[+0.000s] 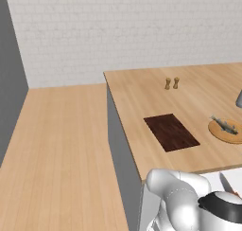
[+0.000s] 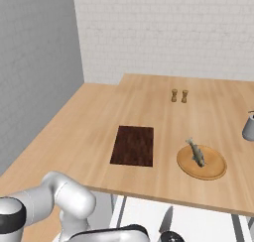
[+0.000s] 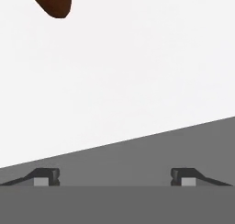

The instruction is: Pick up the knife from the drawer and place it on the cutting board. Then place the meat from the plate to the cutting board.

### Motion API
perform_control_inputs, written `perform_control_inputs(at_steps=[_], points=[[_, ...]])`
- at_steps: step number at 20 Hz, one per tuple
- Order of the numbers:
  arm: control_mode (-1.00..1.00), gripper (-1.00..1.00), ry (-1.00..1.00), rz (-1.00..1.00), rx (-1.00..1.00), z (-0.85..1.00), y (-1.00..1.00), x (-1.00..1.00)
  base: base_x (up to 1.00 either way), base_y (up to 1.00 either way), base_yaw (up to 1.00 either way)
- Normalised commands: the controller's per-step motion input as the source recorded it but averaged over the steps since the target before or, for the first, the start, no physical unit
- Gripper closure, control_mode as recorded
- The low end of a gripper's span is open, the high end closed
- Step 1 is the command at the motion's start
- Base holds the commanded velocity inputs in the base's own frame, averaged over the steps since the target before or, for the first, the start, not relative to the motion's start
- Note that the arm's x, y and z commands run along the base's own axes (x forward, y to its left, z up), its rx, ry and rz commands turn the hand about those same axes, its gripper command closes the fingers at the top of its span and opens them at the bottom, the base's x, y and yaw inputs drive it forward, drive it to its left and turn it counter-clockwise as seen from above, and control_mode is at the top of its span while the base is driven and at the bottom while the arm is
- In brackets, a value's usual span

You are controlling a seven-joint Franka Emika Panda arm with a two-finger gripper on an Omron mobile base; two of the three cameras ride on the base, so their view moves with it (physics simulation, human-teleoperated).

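In the hand view my gripper [image 3: 114, 178] is open, its two dark fingertips [image 3: 46, 177] wide apart over the grey edge of the drawer [image 3: 137, 71], with nothing between them. The orange-brown handle end of the knife [image 3: 53, 0] lies at the top left, well away from the fingers. From the base, the grey blade of the knife [image 2: 166, 220] shows in the open drawer [image 2: 203, 221] below the counter's front edge. The dark cutting board [image 2: 133, 145] lies bare on the counter. To its right the round tan plate [image 2: 213, 169] carries the greyish meat [image 2: 196, 151].
Two small wooden shakers [image 2: 179, 95] stand farther back on the counter. A grey pot [image 2: 249, 127] sits at the right edge. The counter's grey side [image 1: 120, 149] drops to a wood floor on the left. My white arm bends low in front of the counter.
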Motion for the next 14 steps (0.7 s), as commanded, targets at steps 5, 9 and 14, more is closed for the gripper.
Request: perform_control_inputs(at_steps=[5,9,14], points=[[-1.0,-1.0,0.1,0.0,0.0,-0.34,-0.09,-0.56,0.0,0.0,0.0],[-1.0,-1.0,0.07,0.0,0.0,-0.38,-0.03,-0.5,0.0,0.0,0.0],[-1.0,-1.0,0.06,0.0,0.0,-0.37,0.0,-0.42,0.0,0.0,0.0]])
